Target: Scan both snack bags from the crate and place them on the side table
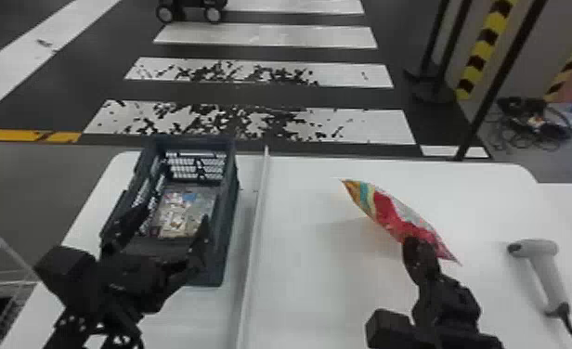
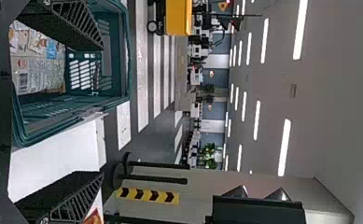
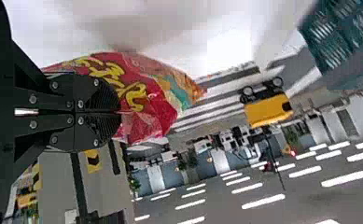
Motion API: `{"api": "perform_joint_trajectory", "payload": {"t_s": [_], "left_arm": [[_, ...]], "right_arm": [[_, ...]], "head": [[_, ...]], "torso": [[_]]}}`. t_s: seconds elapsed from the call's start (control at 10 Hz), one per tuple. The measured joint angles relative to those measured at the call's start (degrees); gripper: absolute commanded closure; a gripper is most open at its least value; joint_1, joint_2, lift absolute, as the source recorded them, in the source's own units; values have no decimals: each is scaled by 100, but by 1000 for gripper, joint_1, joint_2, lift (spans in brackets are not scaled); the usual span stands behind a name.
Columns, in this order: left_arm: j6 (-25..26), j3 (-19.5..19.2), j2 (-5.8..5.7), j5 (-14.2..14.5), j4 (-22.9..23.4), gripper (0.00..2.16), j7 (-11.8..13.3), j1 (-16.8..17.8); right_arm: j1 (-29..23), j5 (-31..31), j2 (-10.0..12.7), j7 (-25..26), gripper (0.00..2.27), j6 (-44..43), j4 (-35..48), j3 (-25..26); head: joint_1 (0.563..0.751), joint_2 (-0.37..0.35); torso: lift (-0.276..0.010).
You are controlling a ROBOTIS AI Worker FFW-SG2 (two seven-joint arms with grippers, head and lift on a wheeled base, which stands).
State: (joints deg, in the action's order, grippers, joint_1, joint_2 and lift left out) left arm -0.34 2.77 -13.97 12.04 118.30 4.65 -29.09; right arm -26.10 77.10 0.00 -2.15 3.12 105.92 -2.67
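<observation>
Head view: left gripper [image 1: 173, 218] hides part of crate's [image 1: 228, 246] near end, eight o'clock; frame cuts off scanner cord [image 1: 570, 327] at four, wheeled vehicle's [image 1: 190, 3] top at eleven.

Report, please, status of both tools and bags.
Right tool: shut on red bag. Left tool: open by crate, another bag inside. Low divider between crate and red bag.

Black left arm [image 1: 127, 278] showing perforations, lower left, black right arm [image 1: 447, 301] bearing a boxy block [image 1: 387, 325], lower right, dark fingers [image 3: 108, 98] displaying fine ridges, grey screws [image 3: 33, 99] dotting black plates, centre left.
</observation>
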Motion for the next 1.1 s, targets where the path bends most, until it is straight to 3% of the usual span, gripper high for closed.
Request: {"api": "perform_joint_trajectory", "payload": {"t_s": [0.1, 0.2, 0.4, 0.6, 0.8, 1.1], "left_arm": [[4, 8, 0, 0, -3, 39, 0, 3], [10, 12, 4, 0, -16, 39, 0, 11], [13, 21, 9, -6, -16, 39, 11, 17], [13, 22, 8, -9, -7, 39, 10, 18], [13, 25, 3, -9, 0, 39, 17, 17], [17, 39, -1, -9, 1, 39, 18, 15]], "right_arm": [[-72, 417, 0, -74, 2253, 148, -158, -20], [-206, 546, 0, -269, 2010, 165, -161, -28], [-524, 13, 0, -1038, -1, 146, 320, -65], [-683, -726, 0, -1532, 33, 136, 773, -38], [-755, -1082, 0, -2142, 46, 139, 1099, 37], [-782, -1663, 0, -3550, 46, 384, 1450, 172]], "head": [[695, -23], [695, -25], [695, -14], [695, 4], [695, 10], [695, 23]], "torso": [[-98], [-98], [-98], [-98], [-98], [-98]]}}
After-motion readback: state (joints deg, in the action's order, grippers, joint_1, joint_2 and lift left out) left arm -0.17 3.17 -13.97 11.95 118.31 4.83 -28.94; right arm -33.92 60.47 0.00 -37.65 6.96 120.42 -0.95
